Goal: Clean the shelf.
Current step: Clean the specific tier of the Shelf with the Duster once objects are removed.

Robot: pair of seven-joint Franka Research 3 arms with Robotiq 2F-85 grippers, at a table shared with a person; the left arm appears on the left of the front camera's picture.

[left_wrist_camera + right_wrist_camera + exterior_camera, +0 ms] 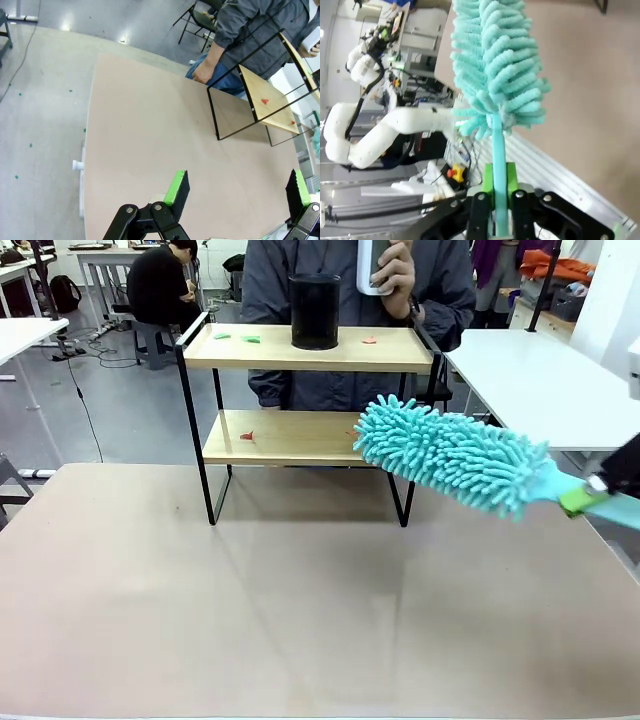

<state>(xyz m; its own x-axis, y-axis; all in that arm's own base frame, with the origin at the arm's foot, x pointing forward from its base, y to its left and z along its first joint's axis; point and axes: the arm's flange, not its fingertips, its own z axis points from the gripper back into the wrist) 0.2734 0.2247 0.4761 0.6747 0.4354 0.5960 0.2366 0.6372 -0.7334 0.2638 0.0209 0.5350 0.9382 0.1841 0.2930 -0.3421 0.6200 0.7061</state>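
Note:
The shelf (300,348) stands at the far middle of the table, and its lower board (290,438) carries two red scraps (247,436). Green scraps (250,338), a red scrap (369,340) and a black cylinder (315,312) lie on the top board. My right gripper (590,498) is shut on the handle of a teal fluffy duster (450,455). The duster's head tip sits at the right end of the lower board. In the right wrist view the gripper (499,185) clamps the handle below the duster head (495,65). My left gripper (238,190) hangs open over the table, well short of the shelf (275,112).
A person stands right behind the shelf, holding a white phone-like device above it. Their other hand (202,75) hangs near the table's far edge. A white table (540,380) stands at the right. The brown tabletop (300,600) spreads wide in front of the shelf.

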